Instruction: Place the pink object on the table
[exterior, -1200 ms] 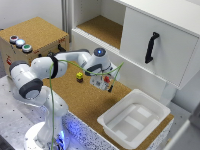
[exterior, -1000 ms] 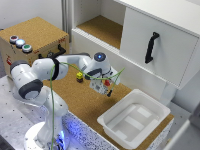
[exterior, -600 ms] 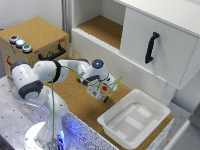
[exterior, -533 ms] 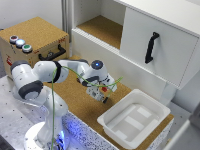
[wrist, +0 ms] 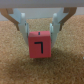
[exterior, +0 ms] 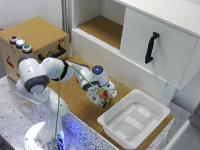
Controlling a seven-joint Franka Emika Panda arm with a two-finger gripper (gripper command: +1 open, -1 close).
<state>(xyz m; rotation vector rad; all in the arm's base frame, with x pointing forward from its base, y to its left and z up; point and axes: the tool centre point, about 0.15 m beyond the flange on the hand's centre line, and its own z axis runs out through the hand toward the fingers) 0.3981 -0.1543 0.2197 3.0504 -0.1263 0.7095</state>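
The pink object [wrist: 40, 44] is a small reddish-pink cube with a dark mark on its face. It sits between the two fingers of my gripper [wrist: 39, 31], which is shut on its sides. Its shadow lies on the cork beneath it, and it is held clear of the table [wrist: 15, 65]. In the exterior view my gripper [exterior: 103, 100] points down over the brown table [exterior: 75, 100], just left of the white tray, and the pink object [exterior: 105, 94] shows only as a small red spot at the fingers.
A white tray [exterior: 114, 106] stands on the table at the exterior view's right of the gripper. A white cabinet [exterior: 150, 45] with a cork shelf and black handle stands behind. A cork-topped box with coloured buttons [exterior: 35, 35] stands at the left.
The arm has hardly moved sideways, and the gripper has come down lower over the cork with the pink object in it.
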